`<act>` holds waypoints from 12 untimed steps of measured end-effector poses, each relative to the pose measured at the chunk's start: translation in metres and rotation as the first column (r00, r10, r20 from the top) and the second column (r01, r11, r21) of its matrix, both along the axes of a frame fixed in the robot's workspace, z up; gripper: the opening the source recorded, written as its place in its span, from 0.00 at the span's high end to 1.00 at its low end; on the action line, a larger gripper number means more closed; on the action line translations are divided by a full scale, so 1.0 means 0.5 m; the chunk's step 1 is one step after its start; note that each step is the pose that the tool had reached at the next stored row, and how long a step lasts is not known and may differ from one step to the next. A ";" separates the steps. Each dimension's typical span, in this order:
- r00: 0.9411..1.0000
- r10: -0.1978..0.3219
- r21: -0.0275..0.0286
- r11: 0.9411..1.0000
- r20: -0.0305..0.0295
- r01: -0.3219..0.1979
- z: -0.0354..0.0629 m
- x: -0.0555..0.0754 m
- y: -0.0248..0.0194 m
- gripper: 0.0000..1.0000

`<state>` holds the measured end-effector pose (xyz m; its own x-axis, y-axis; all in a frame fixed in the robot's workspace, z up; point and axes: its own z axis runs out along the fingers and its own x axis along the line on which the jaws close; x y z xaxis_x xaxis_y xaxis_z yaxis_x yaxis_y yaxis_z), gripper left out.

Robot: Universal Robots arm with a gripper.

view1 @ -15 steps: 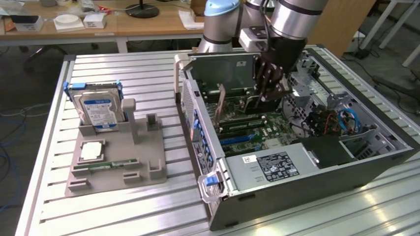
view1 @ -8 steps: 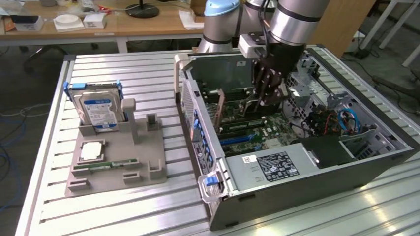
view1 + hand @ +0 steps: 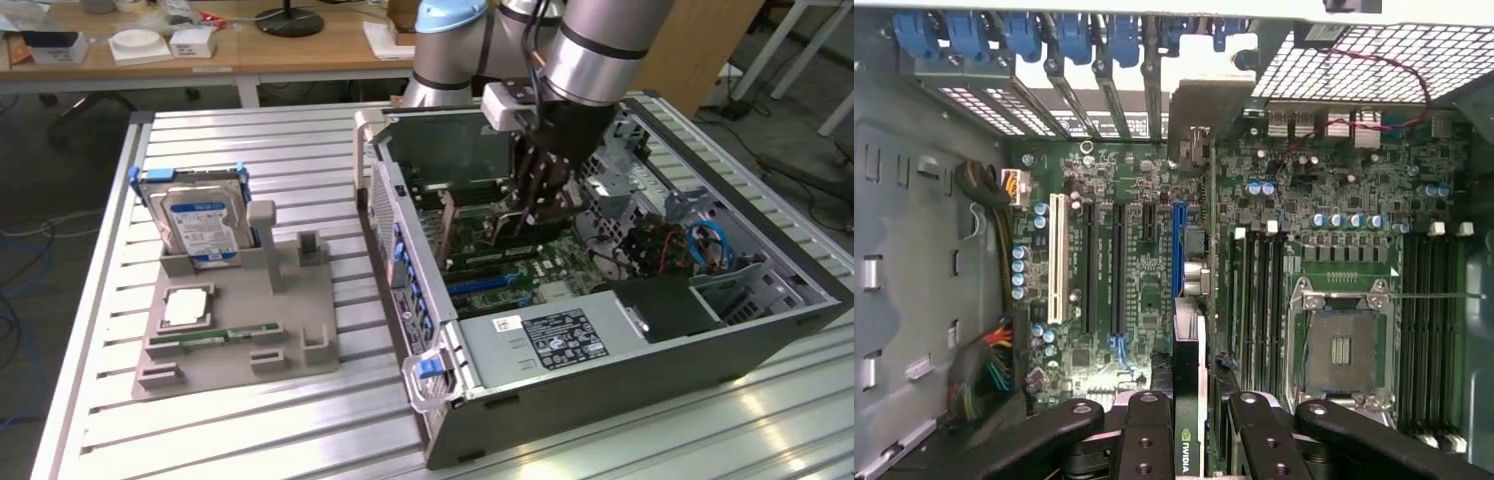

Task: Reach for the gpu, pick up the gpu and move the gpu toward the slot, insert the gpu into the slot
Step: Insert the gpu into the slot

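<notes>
Wrist view: the gpu (image 3: 1188, 385) is seen edge-on, clamped betw. the gripper (image 3: 1197, 420) fingers (image 3: 1146, 430), its far end pointed twd the blue clips (image 3: 1069, 35). It is lined up w/ the blue slot (image 3: 1178, 245) on the motherboard (image 3: 1354, 250); whether it's seated can't be told.

Exterior view: the gripper is sunk inside the open pc case (image 3: 601, 350). A hard drive (image 3: 200, 225) is stood in a grey holder (image 3: 227, 330), well apart.
</notes>
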<state>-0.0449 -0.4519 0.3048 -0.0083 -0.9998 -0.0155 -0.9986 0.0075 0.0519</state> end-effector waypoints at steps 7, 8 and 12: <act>1.000 0.000 0.000 1.000 0.000 0.000 -0.016 -0.012 0.0000 0.74; 1.000 0.000 0.000 1.000 0.000 0.000 -0.019 -0.014 0.0000 0.74; 1.000 0.000 0.000 1.000 0.000 0.000 -0.023 -0.018 -0.0001 0.74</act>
